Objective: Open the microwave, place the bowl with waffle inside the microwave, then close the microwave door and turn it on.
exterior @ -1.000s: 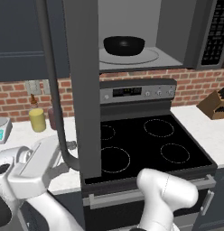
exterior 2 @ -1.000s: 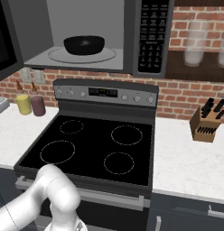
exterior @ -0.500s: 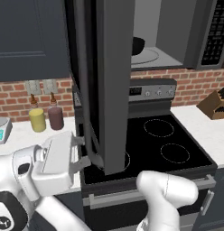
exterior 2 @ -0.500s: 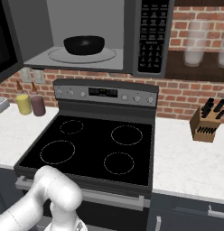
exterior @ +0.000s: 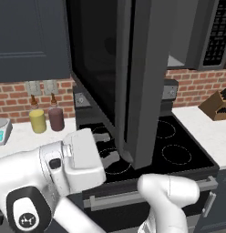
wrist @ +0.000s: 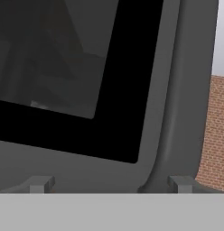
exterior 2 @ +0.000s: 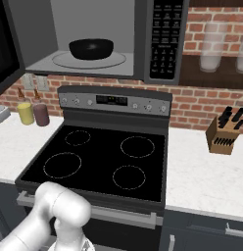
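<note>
Since a second ago I've swung the microwave door [exterior: 133,77] further toward closed, its glossy black glass now hiding the cavity from the left. My end effector [exterior: 110,159] is spread beside its lower edge. The round black bowl [exterior 2: 91,48] sits on the turntable.

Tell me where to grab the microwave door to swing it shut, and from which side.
Take the long bar handle along the free edge of the microwave door, coming from its outer, window face. The open gripper sits by that edge.
</note>
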